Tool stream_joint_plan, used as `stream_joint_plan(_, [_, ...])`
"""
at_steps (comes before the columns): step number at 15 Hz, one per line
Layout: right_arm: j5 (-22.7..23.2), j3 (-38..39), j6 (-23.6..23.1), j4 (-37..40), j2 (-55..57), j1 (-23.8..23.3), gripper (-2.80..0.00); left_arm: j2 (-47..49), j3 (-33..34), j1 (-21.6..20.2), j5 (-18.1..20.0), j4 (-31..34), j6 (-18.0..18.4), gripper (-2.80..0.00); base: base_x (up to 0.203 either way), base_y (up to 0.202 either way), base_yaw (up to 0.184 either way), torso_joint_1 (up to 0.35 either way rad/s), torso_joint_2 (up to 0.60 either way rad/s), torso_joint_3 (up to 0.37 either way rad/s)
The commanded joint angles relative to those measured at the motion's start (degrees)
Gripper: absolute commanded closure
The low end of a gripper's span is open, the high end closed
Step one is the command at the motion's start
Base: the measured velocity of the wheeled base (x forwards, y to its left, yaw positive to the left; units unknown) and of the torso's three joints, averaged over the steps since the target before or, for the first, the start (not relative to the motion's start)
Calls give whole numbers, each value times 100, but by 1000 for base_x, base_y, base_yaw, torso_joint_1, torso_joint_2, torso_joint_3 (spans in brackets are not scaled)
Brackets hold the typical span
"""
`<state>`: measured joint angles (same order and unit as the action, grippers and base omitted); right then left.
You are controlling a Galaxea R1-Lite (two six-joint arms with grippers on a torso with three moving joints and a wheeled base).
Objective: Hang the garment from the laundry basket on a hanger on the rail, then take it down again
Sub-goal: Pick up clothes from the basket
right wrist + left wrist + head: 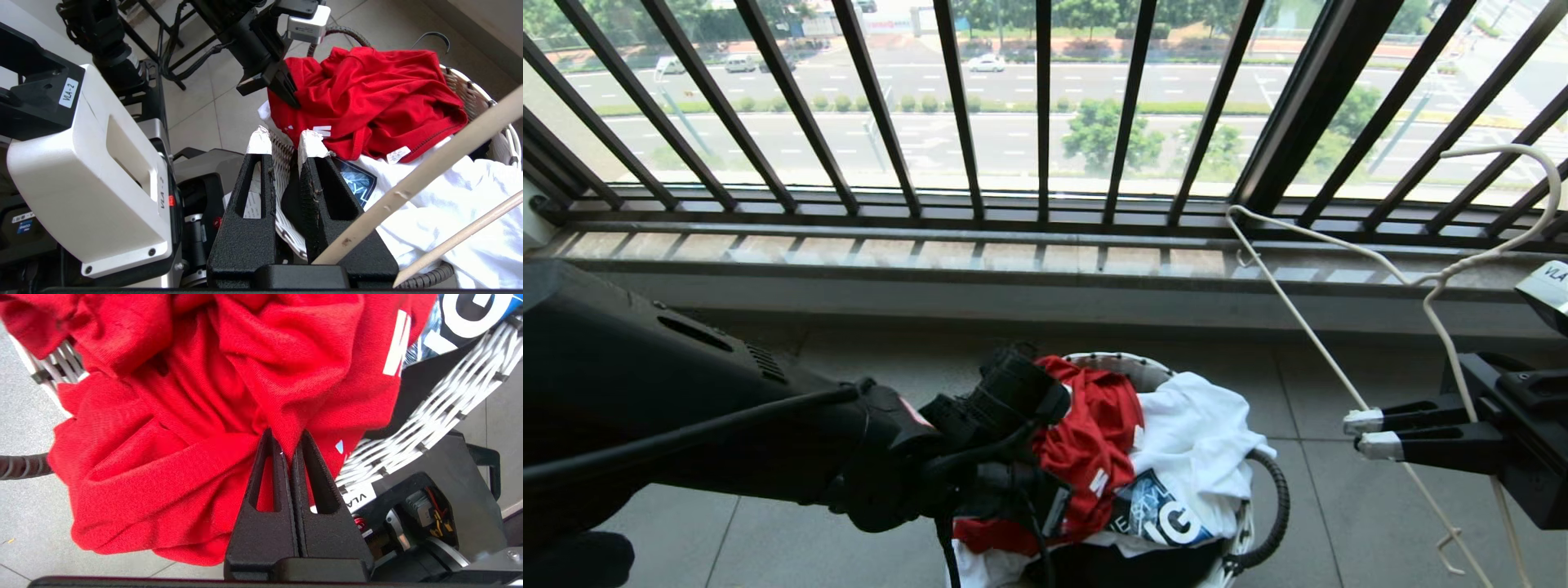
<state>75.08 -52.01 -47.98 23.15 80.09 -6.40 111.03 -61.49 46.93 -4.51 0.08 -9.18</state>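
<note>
Over the laundry basket (1262, 482), our left hand (286, 447) is pinched tight on a ridge of the garment (184, 416), its two black fingers pressed together with a thin fold of red cloth caught between the tips. We judge this to be the pick-up step, with the lift out of the basket not yet made. Everything the coming move needs lies just beyond those fingertips: the bulk of the shirt spreads away from the hand over the basket's near side and spills past its woven rim (449, 404), so a pull straight up from the basket should draw it free. Crumpled as it is, the shirt shows no clear long axis; we cannot tell collar from hem at the pinch.

It is a red T-shirt, heaped in soft folds, with bits of white lettering showing and a small white label (395, 154) at one edge. It rests on top of a white printed shirt (1201, 441), which fills the basket's far side and may drag along if the two cling.

Our left hand is plainly the nearer one. To the right of the basket, well apart from it, our right hand (1368, 433) holds the hanger (1437, 286), its taped fingertips narrow, with the thin wire running between the fingers near their base. The hanger's hook curls up toward the dark window railing (1045, 106) behind the basket. We see no rail.
</note>
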Motion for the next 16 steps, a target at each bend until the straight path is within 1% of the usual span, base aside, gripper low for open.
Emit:
stream_joint_plan(1, [42,-11,-27,14,-2,-28,0,-226,160,385,7,310,2,0,0,0,0,0,0,0])
stream_joint_plan(5, [42,-29,-27,14,6,-63,0,-389,-264,703,6,1726,-40,0,0,0,0,0,0,0])
stream_joint_plan(7, [42,-29,-27,14,6,-63,0,-410,-448,835,3,2199,-113,0,0,0,0,0,0,0])
stream_joint_plan(9, [42,-38,-27,14,42,-63,0,-191,-477,904,1,2244,-210,0,0,0,0,0,0,0])
stream_joint_plan(13, [42,-38,-27,14,42,-63,0,179,-496,906,-15,2233,-225,0,0,0,0,0,0,0])
stream_joint_plan(14, [42,-38,-27,14,42,-63,0,200,-490,906,-23,2233,-225,-24,0,0,0,0,0,0])
stream_joint_plan(15, [38,-44,-27,14,42,-66,0,200,-487,906,-38,2224,-225,-280,0,0,0,0,0,0])
stream_joint_plan(16, [42,-38,-27,14,42,-72,0,188,-496,906,-58,2215,-225,-280,0,0,0,0,0,0])
